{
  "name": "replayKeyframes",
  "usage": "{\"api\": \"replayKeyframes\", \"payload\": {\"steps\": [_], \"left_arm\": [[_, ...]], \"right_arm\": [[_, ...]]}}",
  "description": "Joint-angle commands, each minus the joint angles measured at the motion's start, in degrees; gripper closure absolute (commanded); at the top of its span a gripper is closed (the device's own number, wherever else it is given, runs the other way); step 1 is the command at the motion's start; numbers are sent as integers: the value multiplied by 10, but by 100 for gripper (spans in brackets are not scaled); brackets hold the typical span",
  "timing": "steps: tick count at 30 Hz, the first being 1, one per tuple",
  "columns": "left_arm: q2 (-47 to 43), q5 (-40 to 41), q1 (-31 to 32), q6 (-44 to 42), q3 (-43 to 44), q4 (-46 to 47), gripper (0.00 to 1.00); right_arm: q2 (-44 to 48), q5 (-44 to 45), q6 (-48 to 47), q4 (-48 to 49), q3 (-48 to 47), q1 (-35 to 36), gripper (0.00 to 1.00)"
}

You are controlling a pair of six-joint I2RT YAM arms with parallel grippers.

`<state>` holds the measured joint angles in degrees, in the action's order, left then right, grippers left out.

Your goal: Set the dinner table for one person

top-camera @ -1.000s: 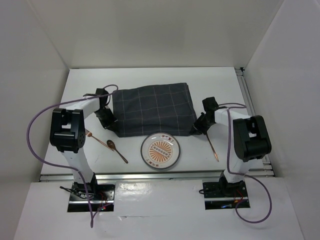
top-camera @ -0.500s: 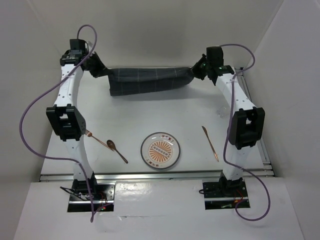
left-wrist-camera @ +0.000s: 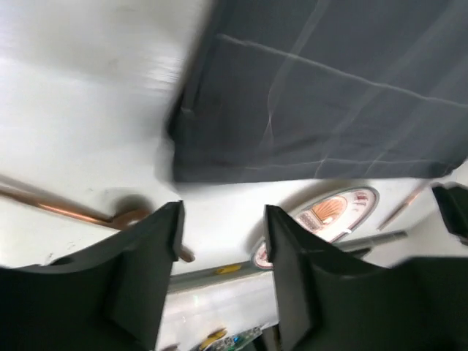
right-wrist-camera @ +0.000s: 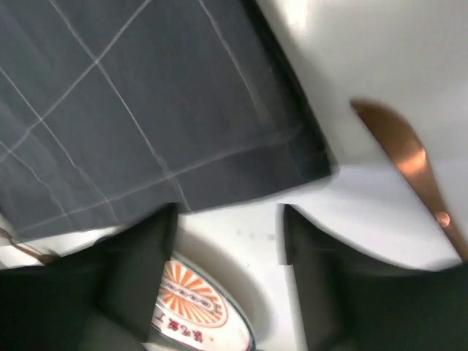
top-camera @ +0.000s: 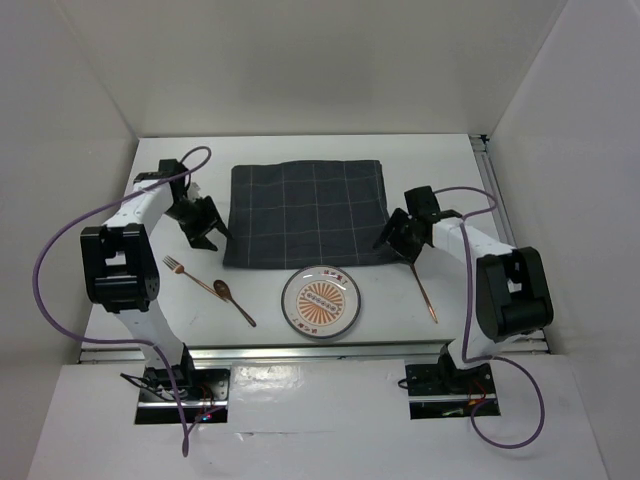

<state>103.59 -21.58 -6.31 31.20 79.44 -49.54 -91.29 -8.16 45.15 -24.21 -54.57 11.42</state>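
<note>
The white worktop fills the middle of the top view, with both arm bases at its near edge. A dark checked cloth is spread flat on the far half. The plate is set just in front of the cloth's near edge (orange sunburst pattern, hard to miss). A fork and spoon are laid left of the plate, and a knife to its right. The left gripper is seen by the cloth's near-left corner, jaws apart, nothing held. The right gripper is at the near-right corner, likewise spread and empty.
</note>
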Motion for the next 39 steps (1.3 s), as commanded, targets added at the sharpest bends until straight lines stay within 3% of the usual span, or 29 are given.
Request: {"api": "replayKeyframes", "payload": {"steps": [1,2,4,6,7,8,9,11,12,13,17,28,39], "left_arm": [[2,58,-6,-11,36,-11,33],[11,65,-6,-11,72,-17,32],[37,77,1,-11,124,-22,32],[74,105,21,-5,180,-32,44],[87,111,28,-5,194,-32,54],[100,111,36,-5,204,-32,68],[116,111,49,-5,215,-32,100],[163,96,54,0,234,-32,100],[177,85,62,6,244,-32,100],[186,85,62,6,244,-32,100],[219,96,74,18,255,-13,100],[379,127,114,7,406,-65,100],[356,147,120,-4,425,-76,100]], "right_arm": [[79,32,-37,0,-5,11,25],[79,41,-47,-12,-32,11,16],[62,67,-72,-43,-88,11,14],[27,80,-82,-54,-140,11,16],[12,80,-89,-60,-157,17,23],[-6,80,-89,-65,-175,17,40],[-47,80,-95,-73,-194,17,55],[-90,80,-95,-80,-243,17,80],[-130,80,-88,-87,-258,17,97],[-146,85,-88,-87,-281,17,100],[-209,80,-88,-80,-318,17,100],[-313,67,-48,-80,-334,-2,100],[-313,68,-48,-116,-397,-12,100]]}}
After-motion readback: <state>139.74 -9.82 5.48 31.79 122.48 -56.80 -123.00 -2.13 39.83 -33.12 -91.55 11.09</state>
